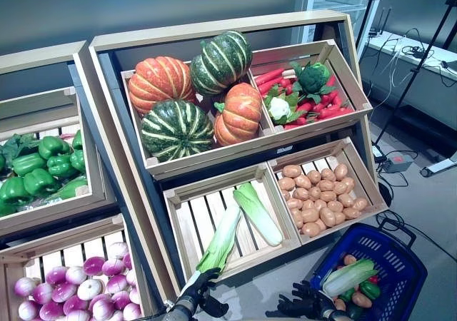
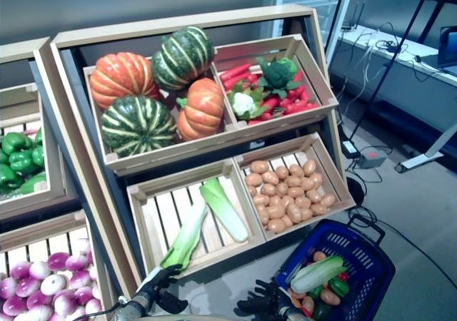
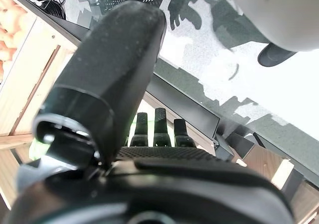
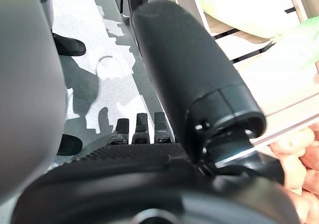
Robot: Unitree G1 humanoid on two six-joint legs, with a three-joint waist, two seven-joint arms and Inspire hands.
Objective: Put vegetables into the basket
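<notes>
The blue plastic basket point(image 1: 371, 241) stands on the floor at the lower right. In it lie a pale green cabbage point(image 1: 348, 277), a green pepper point(image 1: 369, 289) and small brown potatoes point(image 1: 361, 300). My left hand point(image 1: 196, 287) is at the front edge of the lower middle crate point(image 1: 235, 258), right at the leafy end of a long green leafy vegetable point(image 1: 223, 235). Its fingers point(image 3: 157, 129) are straight and its thumb stands out. My right hand point(image 1: 305, 306) hovers just left of the basket's rim with its fingers point(image 4: 137, 129) straight and spread, holding nothing.
A second long pale green vegetable point(image 1: 258, 214) lies in the same crate. The wooden stand point(image 1: 214, 37) rises in tiers behind it, with a lower stand point(image 1: 43, 57) on the left. Cables and a tripod leg point(image 1: 403, 93) are on the floor at the right.
</notes>
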